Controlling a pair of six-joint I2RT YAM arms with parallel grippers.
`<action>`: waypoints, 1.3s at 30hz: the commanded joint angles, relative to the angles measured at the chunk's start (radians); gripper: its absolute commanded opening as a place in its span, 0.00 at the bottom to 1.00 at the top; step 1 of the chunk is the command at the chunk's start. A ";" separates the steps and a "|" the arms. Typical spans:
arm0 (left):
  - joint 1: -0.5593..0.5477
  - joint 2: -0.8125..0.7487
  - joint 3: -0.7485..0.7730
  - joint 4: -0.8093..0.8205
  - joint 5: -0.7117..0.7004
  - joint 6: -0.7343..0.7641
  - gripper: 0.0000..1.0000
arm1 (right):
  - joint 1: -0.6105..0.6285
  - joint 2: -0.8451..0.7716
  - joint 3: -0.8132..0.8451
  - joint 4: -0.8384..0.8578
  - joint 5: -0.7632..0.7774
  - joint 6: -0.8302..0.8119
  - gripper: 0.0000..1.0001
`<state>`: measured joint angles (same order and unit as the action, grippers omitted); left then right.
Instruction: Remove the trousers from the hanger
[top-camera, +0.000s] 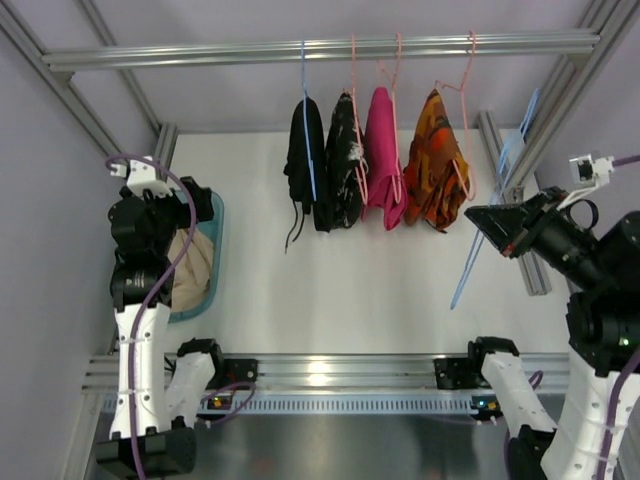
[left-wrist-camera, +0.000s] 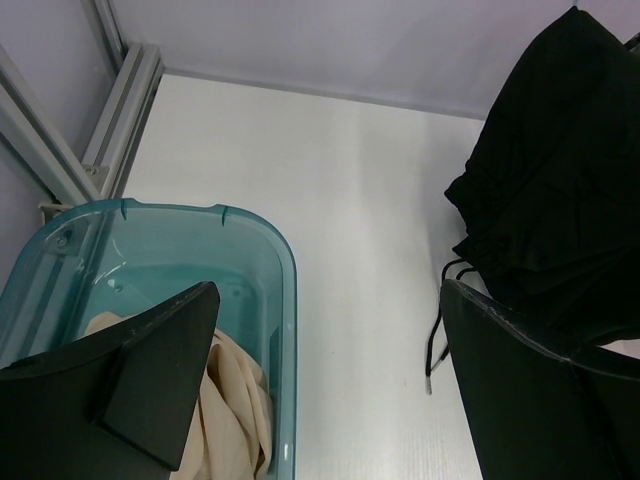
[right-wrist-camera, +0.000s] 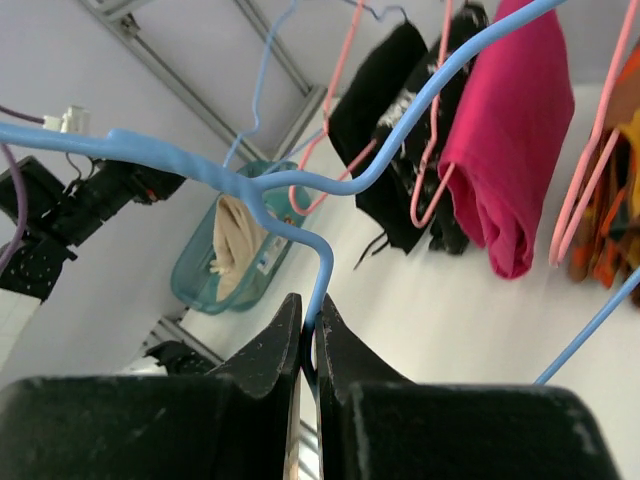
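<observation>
Along the left edge of the desk, toward the near corner, a teal plastic basin (left-wrist-camera: 170, 207) with the beige trousers (left-wrist-camera: 235, 400) crumpled inside, free of any wire. Directly above it, the left gripper (left-wrist-camera: 328, 295), fingers spread wide and grasping nothing, probably positioned there for dropping cloth into the basin.

By the right edge, raised off the surface, the right gripper (right-wrist-camera: 308, 310), pinched tight on a strand of the thin light-blue hanger (right-wrist-camera: 170, 158). Bare wire with no garment on it, slanting down toward the desk. Apparently gripped that way to keep the frame steady and clear of the other clothes. Looks complete as a removal, bar finding a place for the empty hanger.

Between the two arms, plain white tabletop (top-camera: 330, 290), smooth and matte.

Beyond, above the far edge, a silver metal rail (top-camera: 320, 50) carrying four hung items. Left to right: a black garment (top-camera: 302, 150) on a blue hanger, then a black patterned garment (top-camera: 345, 160), a bright pink garment (top-camera: 383, 150) and an orange printed garment (top-camera: 440, 165), those three on pink hangers.

All around, pale lilac walls and aluminium frame posts.
</observation>
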<state>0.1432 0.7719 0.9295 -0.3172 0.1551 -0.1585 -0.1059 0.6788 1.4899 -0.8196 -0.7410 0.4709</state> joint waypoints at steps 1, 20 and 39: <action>0.002 -0.032 0.015 0.033 0.014 0.016 0.98 | -0.026 0.048 -0.023 -0.078 -0.070 0.046 0.00; 0.002 -0.111 -0.004 0.032 0.043 0.092 0.98 | -0.232 0.447 0.282 -0.323 -0.438 -0.068 0.00; -0.149 0.102 0.394 0.119 0.710 -0.116 0.72 | -0.319 0.417 0.118 -0.165 -0.523 0.061 0.00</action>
<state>0.0837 0.8165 1.2358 -0.2649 0.7773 -0.2489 -0.4061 1.1316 1.6264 -1.0763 -1.2514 0.4988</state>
